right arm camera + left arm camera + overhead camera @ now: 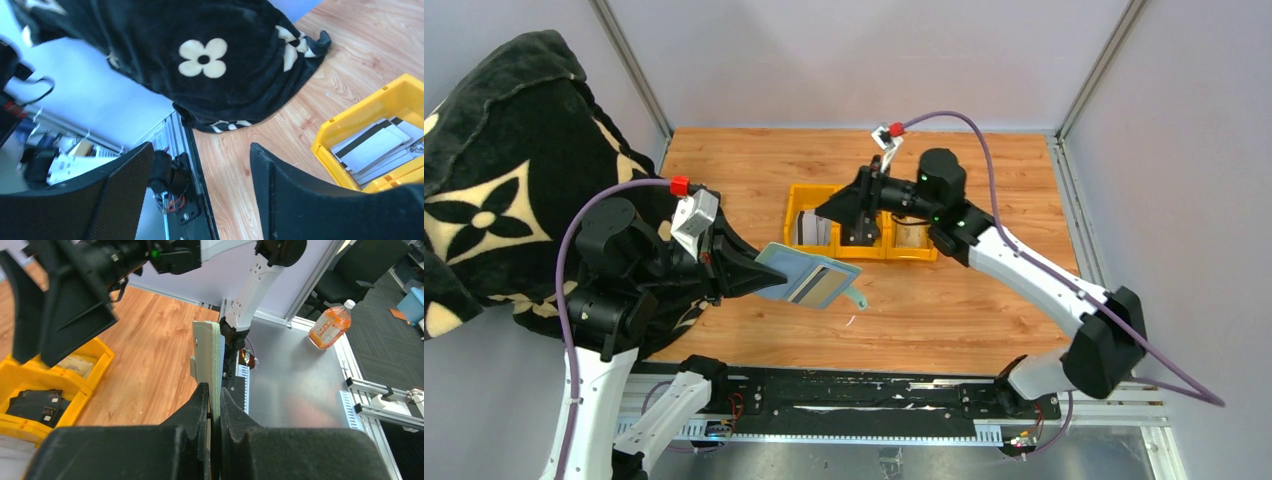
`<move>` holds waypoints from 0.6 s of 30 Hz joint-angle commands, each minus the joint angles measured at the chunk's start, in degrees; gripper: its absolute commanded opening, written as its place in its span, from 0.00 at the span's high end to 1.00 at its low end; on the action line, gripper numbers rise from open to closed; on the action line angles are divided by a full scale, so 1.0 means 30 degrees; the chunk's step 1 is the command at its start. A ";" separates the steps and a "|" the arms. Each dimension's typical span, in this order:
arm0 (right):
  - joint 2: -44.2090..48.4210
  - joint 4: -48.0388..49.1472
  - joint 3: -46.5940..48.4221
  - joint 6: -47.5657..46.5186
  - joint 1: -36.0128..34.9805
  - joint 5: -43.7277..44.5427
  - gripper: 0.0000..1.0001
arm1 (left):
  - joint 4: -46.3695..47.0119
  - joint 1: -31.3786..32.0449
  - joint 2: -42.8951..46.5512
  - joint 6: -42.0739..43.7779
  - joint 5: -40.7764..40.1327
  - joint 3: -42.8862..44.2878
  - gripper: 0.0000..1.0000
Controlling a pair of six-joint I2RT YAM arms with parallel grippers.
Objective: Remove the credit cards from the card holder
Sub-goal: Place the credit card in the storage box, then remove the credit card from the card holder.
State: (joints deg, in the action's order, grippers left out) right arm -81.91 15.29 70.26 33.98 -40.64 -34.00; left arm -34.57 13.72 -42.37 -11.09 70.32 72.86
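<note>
My left tool (pixel 760 272) clamps the holder (pixel 778 262) above the table (pixel 984 290), a card (pixel 824 287) showing in it, while my right tool (pixel 200 148) hangs spread wide over the tray (pixel 812 188).

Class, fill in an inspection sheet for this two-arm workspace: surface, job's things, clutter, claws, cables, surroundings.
Surface: wooden table.
Job's things: card holder held in the air by the left claw, a striped card showing on it; more cards lie in the yellow tray.
Clutter: black flower-patterned blanket at the left side.
Claws: left claw shut on the card holder; right claw open, over the tray.
Cables: a purple cable on each arm.
Surroundings: pale walls; orange bottle and office chair beyond the table.
</note>
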 commanded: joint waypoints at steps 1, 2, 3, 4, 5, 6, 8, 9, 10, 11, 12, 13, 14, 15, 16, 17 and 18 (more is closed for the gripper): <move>0.2538 0.4910 -0.2524 0.2352 0.1381 -0.3369 0.23 | -0.0142 -0.0015 0.0030 0.0512 0.0176 -0.0433 1.00; 0.3103 0.5608 -0.3017 0.2927 0.1506 -0.3520 0.22 | -0.0329 -0.0003 0.0028 0.0769 0.0150 -0.0475 1.00; 0.3669 0.6486 -0.3251 0.3259 0.1536 -0.3889 0.22 | -0.0510 -0.0002 0.0031 0.0980 0.0110 -0.0542 1.00; 0.3846 0.6610 -0.3196 0.3641 0.1521 -0.4303 0.22 | -0.0668 0.0013 0.0024 0.1237 0.0014 -0.0602 1.00; 0.4062 0.6636 -0.2944 0.4047 0.1508 -0.4684 0.22 | -0.0856 0.0007 -0.0015 0.1519 -0.0115 -0.0675 1.00; 0.4194 0.6774 -0.2861 0.4384 0.1404 -0.5032 0.22 | -0.1037 0.0011 -0.0007 0.1817 -0.0256 -0.0758 1.00; 0.4522 0.6955 -0.2795 0.4353 0.0945 -0.5309 0.21 | -0.1376 0.0006 -0.0051 0.2353 -0.0485 -0.0902 1.00; 0.4695 0.6781 -0.2747 0.3994 0.0411 -0.5396 0.21 | -0.1439 0.0000 -0.0118 0.2438 -0.0548 -0.0995 1.00; 0.4848 0.6397 -0.2653 0.3440 -0.0062 -0.5484 0.21 | -0.1455 0.0002 -0.0163 0.2438 -0.0581 -0.1047 1.00; 0.4933 0.5803 -0.2444 0.2515 -0.0678 -0.5590 0.21 | -0.1434 -0.0001 -0.0191 0.2438 -0.0589 -0.1072 1.00; 0.4973 0.5059 -0.2202 0.1956 -0.1216 -0.5713 0.21 | -0.1451 -0.0005 -0.0223 0.2438 -0.0605 -0.1089 1.00; 0.4996 0.4424 -0.1963 0.1229 -0.1848 -0.5783 0.21 | -0.1430 -0.0002 -0.0268 0.2441 -0.0647 -0.1103 1.00; 0.4985 0.3795 -0.1771 0.0248 -0.2417 -0.5803 0.21 | -0.1449 -0.0001 -0.0306 0.2464 -0.0711 -0.1112 1.00; 0.4990 0.3259 -0.1590 -0.0420 -0.2888 -0.5816 0.21 | -0.1443 -0.0001 -0.0315 0.2467 -0.0774 -0.1098 1.00; 0.4988 0.2789 -0.1443 -0.0968 -0.3338 -0.5697 0.21 | -0.1455 -0.0001 -0.0345 0.2467 -0.0792 -0.1082 1.00; 0.4980 0.2265 -0.1271 -0.1520 -0.3699 -0.5499 0.21 | -0.1434 -0.0001 -0.0342 0.2467 -0.0835 -0.1083 1.00; 0.4957 0.1830 -0.1099 -0.1963 -0.4022 -0.5350 0.21 | -0.1450 0.0017 -0.0367 0.2474 -0.0873 -0.1095 1.00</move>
State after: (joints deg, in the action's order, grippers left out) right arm -67.72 26.92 64.01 36.60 -49.06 -49.10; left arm -39.13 13.72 -43.33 -4.69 68.27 69.71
